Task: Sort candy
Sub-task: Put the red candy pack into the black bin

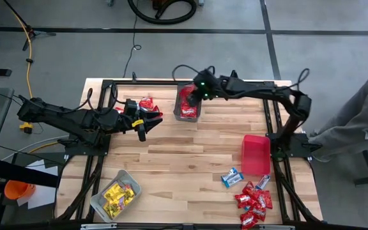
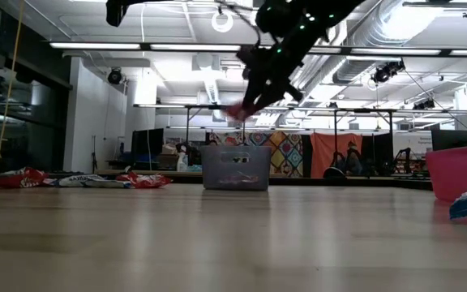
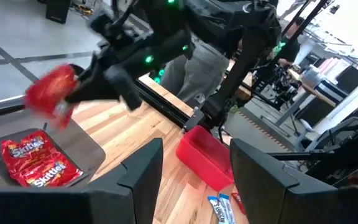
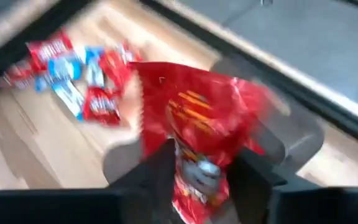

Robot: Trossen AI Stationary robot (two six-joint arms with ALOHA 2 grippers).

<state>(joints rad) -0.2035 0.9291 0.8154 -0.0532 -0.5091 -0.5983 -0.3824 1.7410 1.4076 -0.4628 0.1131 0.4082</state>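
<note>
One camera looks straight down on the table (image 1: 190,150); another sits level with it; wrist cameras ride close, sharing the dark bin (image 1: 188,102).

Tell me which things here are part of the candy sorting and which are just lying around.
Part of the job:
red packet at the right gripper
dark bin under it, red packets inside
grey bin of yellow packets
red bin
unsorted pile
blue-and-white packets
left gripper, waiting

Lying about:
orange object and yellow cable on the floor
</note>
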